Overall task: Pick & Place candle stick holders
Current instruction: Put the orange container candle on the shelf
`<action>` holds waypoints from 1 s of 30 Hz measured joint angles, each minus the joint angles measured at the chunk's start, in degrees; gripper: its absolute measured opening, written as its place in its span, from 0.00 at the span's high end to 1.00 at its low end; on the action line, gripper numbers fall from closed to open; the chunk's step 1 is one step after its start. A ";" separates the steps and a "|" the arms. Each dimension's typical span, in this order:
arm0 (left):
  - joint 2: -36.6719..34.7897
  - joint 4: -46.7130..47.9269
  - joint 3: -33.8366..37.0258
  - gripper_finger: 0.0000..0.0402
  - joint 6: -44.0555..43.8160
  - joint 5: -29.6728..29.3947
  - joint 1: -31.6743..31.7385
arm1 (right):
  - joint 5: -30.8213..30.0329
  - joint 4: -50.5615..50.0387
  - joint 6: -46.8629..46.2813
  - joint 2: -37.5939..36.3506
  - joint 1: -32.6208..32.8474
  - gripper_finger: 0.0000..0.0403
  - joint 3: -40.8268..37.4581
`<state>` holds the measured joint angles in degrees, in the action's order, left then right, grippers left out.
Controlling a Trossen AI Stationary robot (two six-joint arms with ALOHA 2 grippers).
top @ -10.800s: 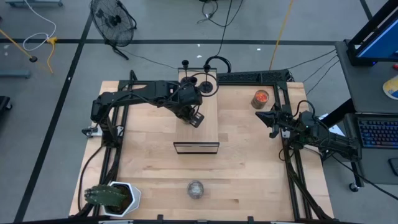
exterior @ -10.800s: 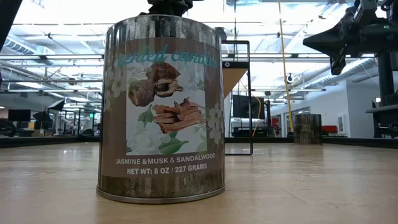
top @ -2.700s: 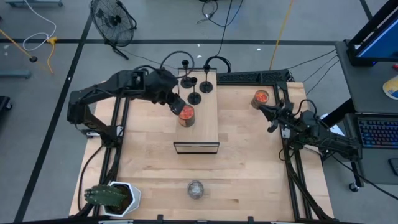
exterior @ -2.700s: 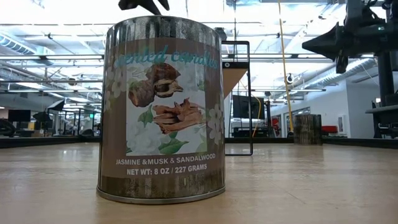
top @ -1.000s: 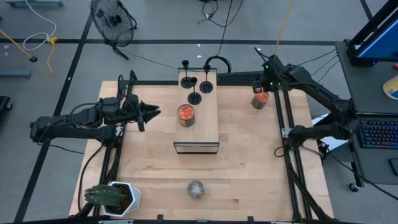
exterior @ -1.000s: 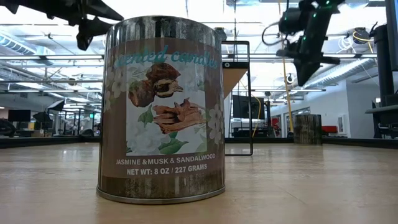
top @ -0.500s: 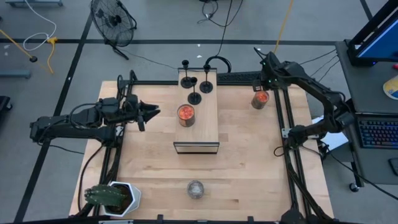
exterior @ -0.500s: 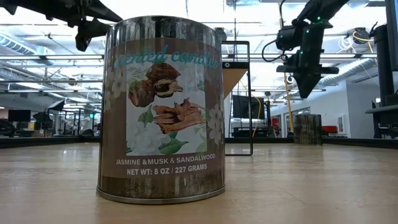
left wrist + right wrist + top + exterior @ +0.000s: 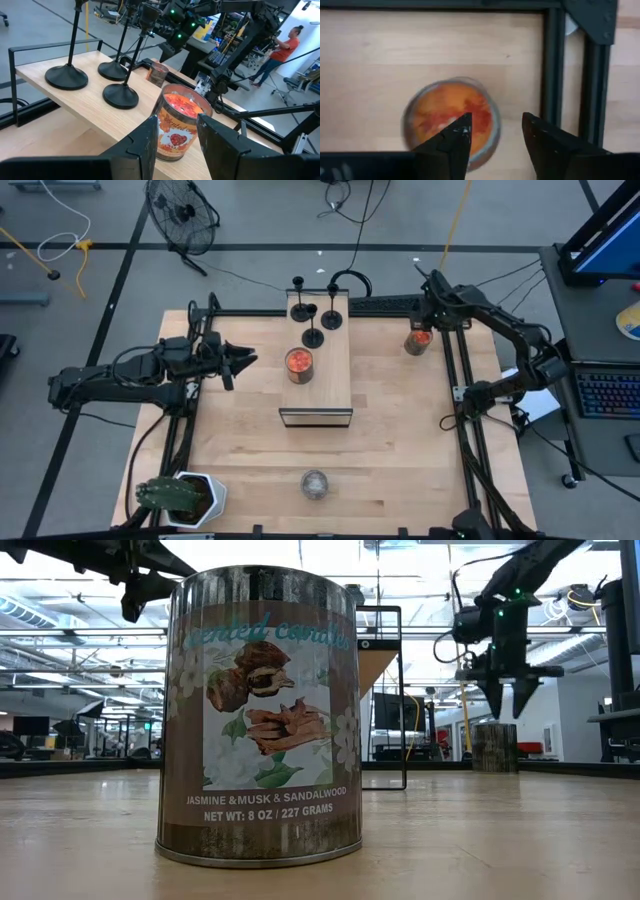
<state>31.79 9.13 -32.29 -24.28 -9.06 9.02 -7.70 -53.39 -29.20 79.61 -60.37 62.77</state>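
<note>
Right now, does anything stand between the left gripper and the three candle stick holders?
Partly. In the left wrist view, a jar with an orange top stands directly ahead of the open left gripper. The candle stick holders stand behind and beside it on the raised wooden platform.

Hidden and cropped parts across the four views

In the low view a large labelled candle jar (image 9: 260, 715) fills the foreground and blocks the bench's middle, so the candle stick holders cannot be seen there. In the left wrist view the tops of the candle stick holders (image 9: 120, 95) run off the picture's edge. In the right wrist view the orange-topped jar (image 9: 451, 119) is blurred and partly covered by dark fingers (image 9: 451, 145).
</note>
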 joint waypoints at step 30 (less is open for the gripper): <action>0.00 -0.44 0.00 0.64 -1.09 -0.02 0.00 | 0.39 -3.32 -17.31 -0.04 4.72 0.62 -0.14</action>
<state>31.79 8.69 -32.29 -25.37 -9.08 9.02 -7.31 -56.71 -46.52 79.57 -55.65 62.63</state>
